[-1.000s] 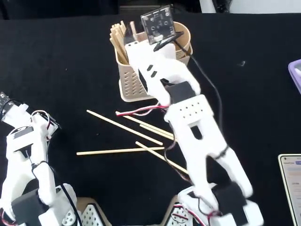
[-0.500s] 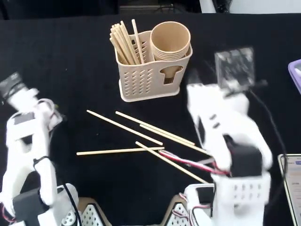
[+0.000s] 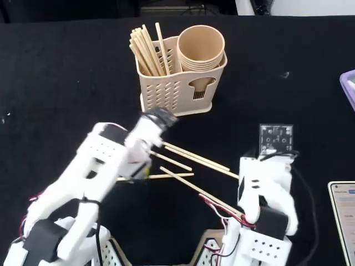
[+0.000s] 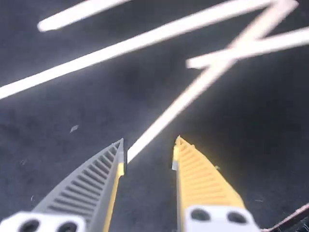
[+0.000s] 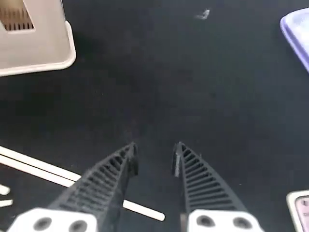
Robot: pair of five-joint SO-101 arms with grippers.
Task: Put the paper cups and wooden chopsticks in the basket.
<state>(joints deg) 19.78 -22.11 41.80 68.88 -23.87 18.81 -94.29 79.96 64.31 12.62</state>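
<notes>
1. Just ahead of the left pincer [image 4: 149, 142], a loose chopstick [image 4: 164, 116] points its end into the gap. The jaws are part-open with nothing held, apparently lined up for a pick.
2. Right pincer [image 5: 155, 145]: narrowly parted, empty, held above the table [image 5: 231, 87], with another chopstick [image 5: 48, 171] lying under its jaws.
3. Well beyond both pincers, the basket [image 3: 177, 94] holds the paper cups [image 3: 201, 41] and bundled chopsticks [image 3: 145, 47]; strays lie outside.

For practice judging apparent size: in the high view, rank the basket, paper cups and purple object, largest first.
1. basket
2. paper cups
3. purple object, cut off at the picture's edge, so its full size is unsure.
</notes>
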